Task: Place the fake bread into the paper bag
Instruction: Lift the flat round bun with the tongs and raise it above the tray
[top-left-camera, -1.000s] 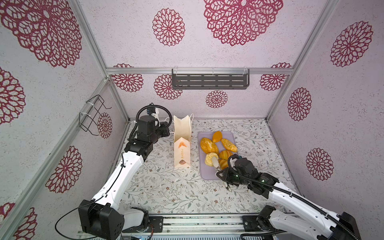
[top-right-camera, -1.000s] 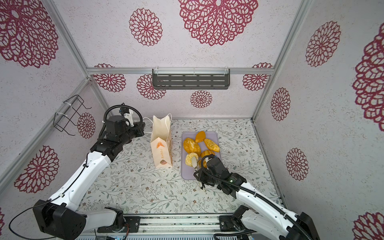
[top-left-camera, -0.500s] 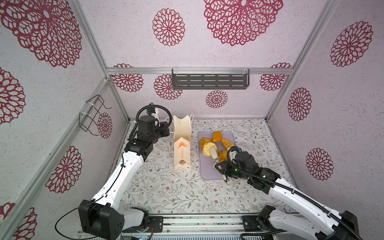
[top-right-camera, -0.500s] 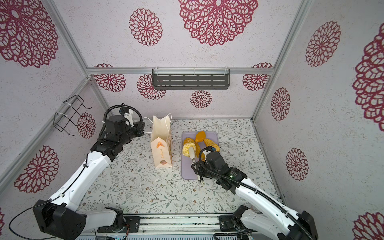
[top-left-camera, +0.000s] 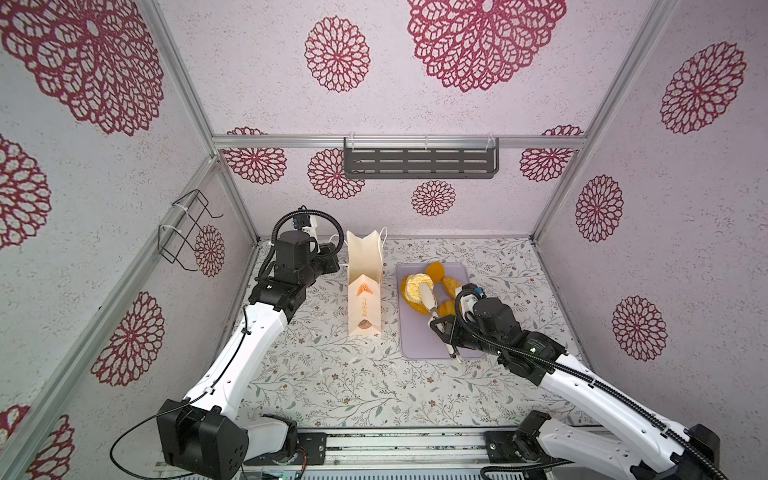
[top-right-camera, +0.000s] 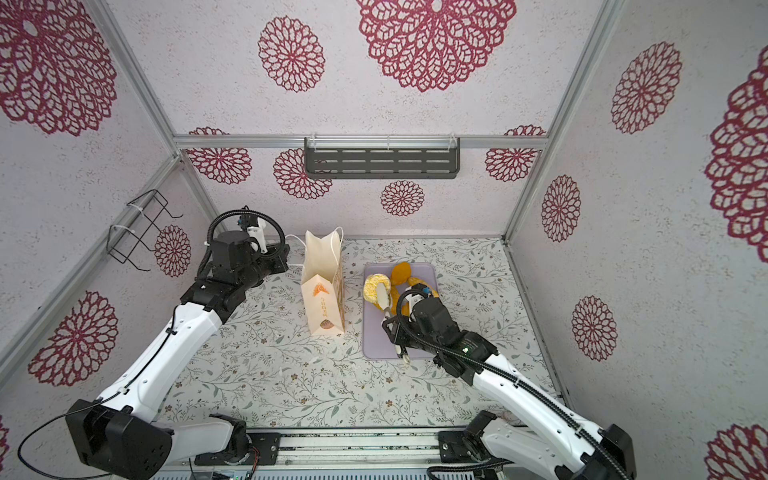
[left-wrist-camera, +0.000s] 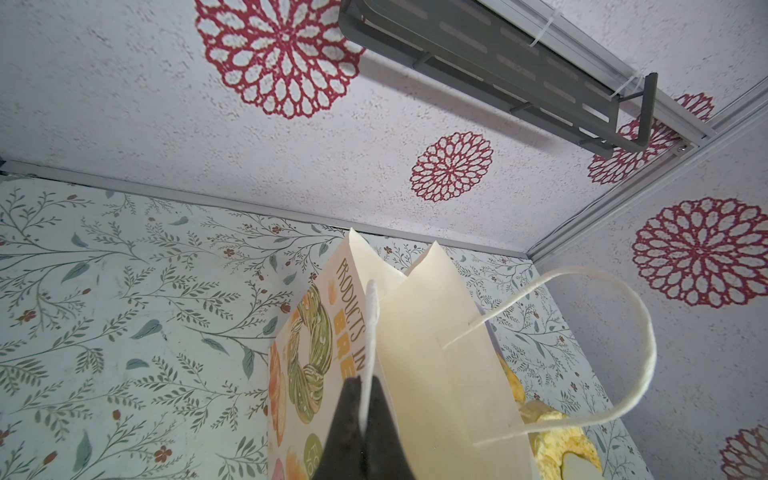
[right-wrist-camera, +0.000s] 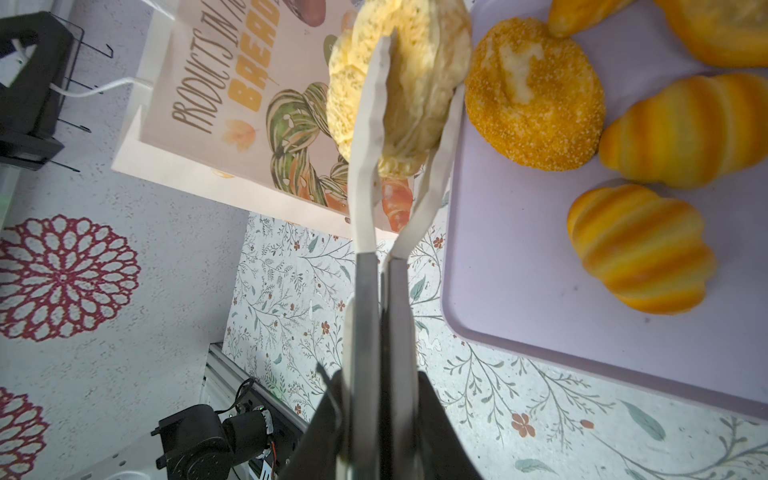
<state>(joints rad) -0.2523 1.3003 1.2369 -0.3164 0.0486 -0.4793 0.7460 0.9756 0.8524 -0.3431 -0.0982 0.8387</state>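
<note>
Right now my right tool (right-wrist-camera: 376, 386) is clamped on white tongs (right-wrist-camera: 365, 187). Their tips pinch the pale round bun (right-wrist-camera: 411, 83) over the bag-side edge of the lilac tray (top-left-camera: 419, 340), just beside the paper bag (top-left-camera: 365, 291). The rest of the fake bread (right-wrist-camera: 536, 99) lies on the tray. My left tool (left-wrist-camera: 360, 390) is pressed together on the bag's white cord handle (left-wrist-camera: 370, 316), and the bag stands upright on the desk (top-left-camera: 332, 374).
</note>
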